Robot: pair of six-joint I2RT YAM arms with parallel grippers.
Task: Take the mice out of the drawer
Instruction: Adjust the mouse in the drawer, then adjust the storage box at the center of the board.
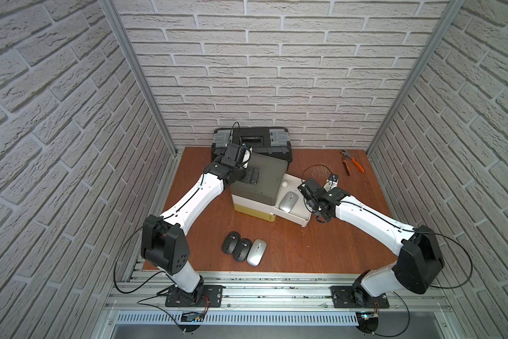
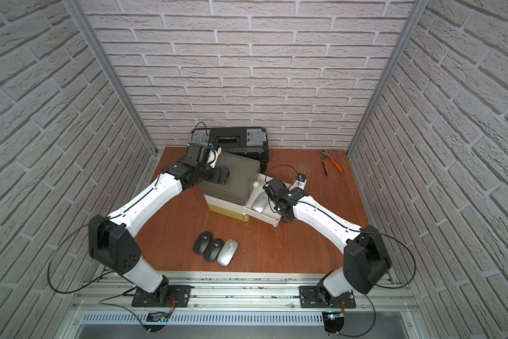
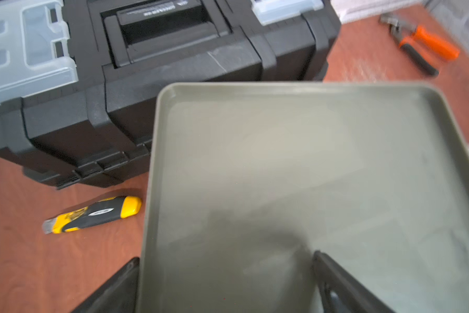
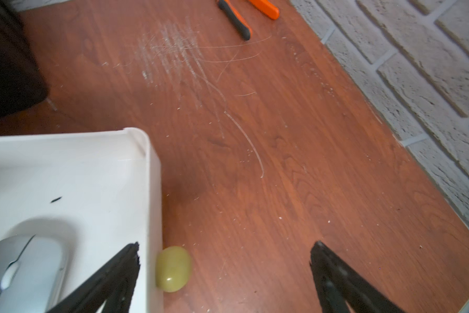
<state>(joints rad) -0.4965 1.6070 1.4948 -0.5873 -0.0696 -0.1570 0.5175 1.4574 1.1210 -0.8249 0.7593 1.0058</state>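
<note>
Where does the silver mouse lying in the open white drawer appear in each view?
Both top views: the silver mouse lies right of centre, in the white drawer.
Left wrist: not in it.
Right wrist: silver mouse in the bottom left corner, partly cut off by the edge.
Shared landmark: the orange-handled pliers, seen in all four views.

The wooden table (image 1: pixel 320 243) carries a drawer unit (image 1: pixel 268 179), black toolbox (image 1: pixel 251 139), orange pliers (image 1: pixel 352 163), utility knife (image 3: pixel 92 214) and three mice (image 1: pixel 242 249).
</note>
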